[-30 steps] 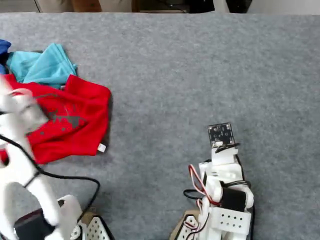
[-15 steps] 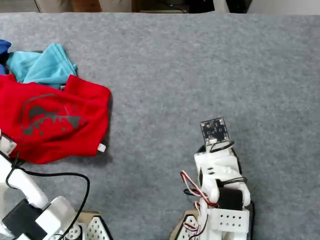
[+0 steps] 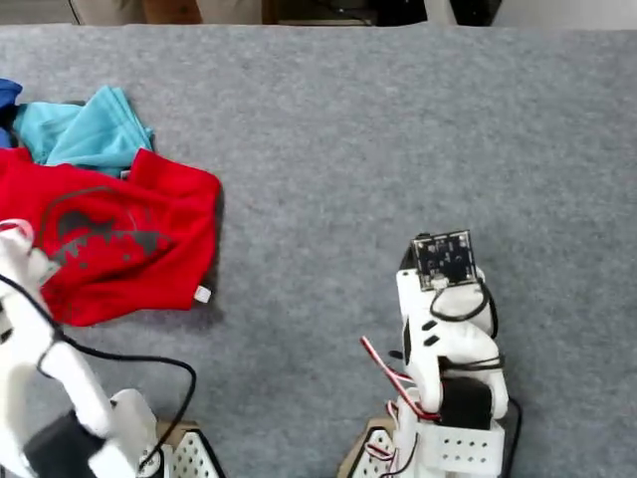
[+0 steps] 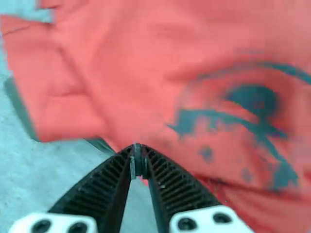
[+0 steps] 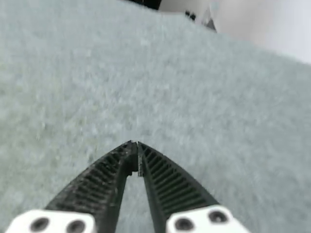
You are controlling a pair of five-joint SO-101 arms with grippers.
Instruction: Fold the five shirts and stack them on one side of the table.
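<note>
Red knit cloth, soft and rumpled: the red shirt (image 3: 129, 234) lies roughly folded on the desk (image 3: 398, 129), with rounded corners, a dark grey cracked print on its face and a small white tag (image 3: 203, 294) at one corner. Felt-like grey covering on the desk, matte and slightly fuzzy. Ridged black plastic lines the inner faces of both tools, which sit on white plastic bodies.

Change from half a second ago: the left arm (image 3: 45, 349) has come down lower; its end still overlaps the shirt, as it did before. The right arm (image 3: 448, 339) has risen, and its square black circuit board (image 3: 445, 257) with it. The shirts have not moved.

Left tool (image 4: 137, 156): clenched, tips meeting, nothing seen pinched between them. The red shirt (image 4: 170, 73) spreads just beyond the tips and to one side, its hem close by; whether the tips touch the cloth cannot be told.

Right tool (image 5: 134, 155): clenched, tips together, holding nothing, above bare grey felt, well apart from the shirts.

Beyond the red shirt, farther from the left tool, a teal shirt (image 3: 85, 129) lies bunched in soft folds, touching the red one. A scrap of blue cloth (image 3: 8, 100) sits beside it.
</note>
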